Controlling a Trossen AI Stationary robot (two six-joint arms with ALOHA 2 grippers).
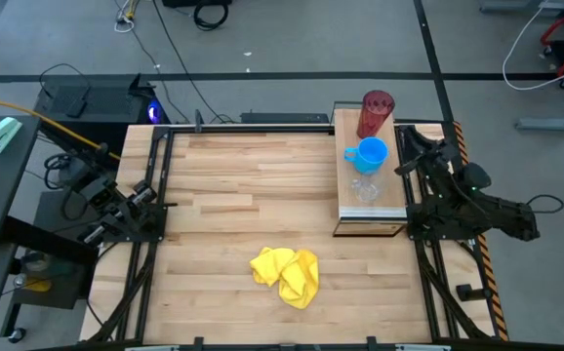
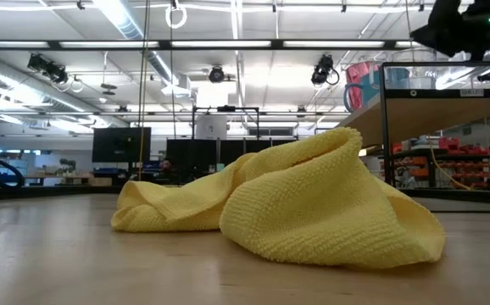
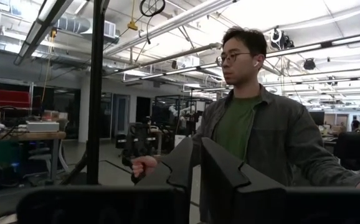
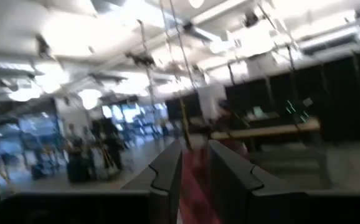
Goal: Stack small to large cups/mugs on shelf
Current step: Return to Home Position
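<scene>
We are judging the placing done: clear cup (image 1: 365, 190), blue mug (image 1: 368, 154) and red tumbler (image 1: 376, 114) are standing in a row, small to large, on the shelf (image 1: 395, 203) at the worktop's (image 1: 233, 185) right. Our right hand (image 4: 195, 149) is hanging beside it, slightly parted, empty. Our left hand (image 3: 196, 148), closed and empty, is at the left edge. The yellow cloth (image 1: 285, 275) is lying well clear.

Bright, even overhead light — ceiling strip lamps (image 2: 338, 44) glare white in low & wrist views; only soft shadow under yellow cloth (image 2: 313, 203) on bench (image 2: 58, 263).
</scene>
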